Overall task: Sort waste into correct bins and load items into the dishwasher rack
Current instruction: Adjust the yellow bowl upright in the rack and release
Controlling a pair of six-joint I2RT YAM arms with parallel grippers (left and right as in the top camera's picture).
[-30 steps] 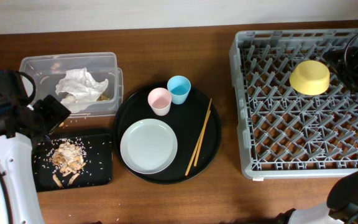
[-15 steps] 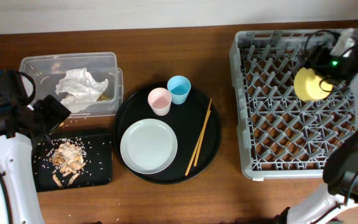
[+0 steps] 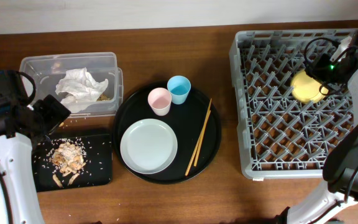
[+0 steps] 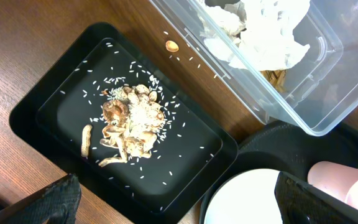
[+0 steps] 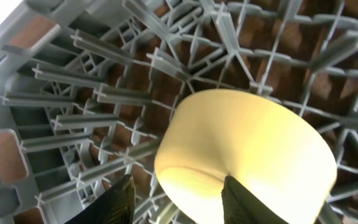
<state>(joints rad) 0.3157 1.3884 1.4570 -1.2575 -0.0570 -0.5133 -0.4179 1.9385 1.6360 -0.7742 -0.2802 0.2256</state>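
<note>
My right gripper (image 5: 182, 202), just swung in from the far right edge of the dishwasher rack (image 3: 236, 106), is closing around the yellow bowl (image 3: 304, 87), now tipping among the back-middle pegs, though I can't tell if it's gripped, so it probably needs reseating.

A black rectangular tray (image 4: 67, 112) is seen on the wooden table (image 4: 17, 56), with rice and meat scraps (image 4: 129, 127) heaped at its middle and grains scattered around them. Just beside it a clear box (image 4: 272, 106) is set, a crumpled napkin (image 4: 260, 34) held inside. A plate (image 4: 247, 199) and pink cup (image 4: 347, 183) are carried on a round tray (image 4: 278, 143), and the fingertips (image 4: 48, 202) of the left gripper (image 4: 188, 204) are spread wide at the lower corners.
</note>
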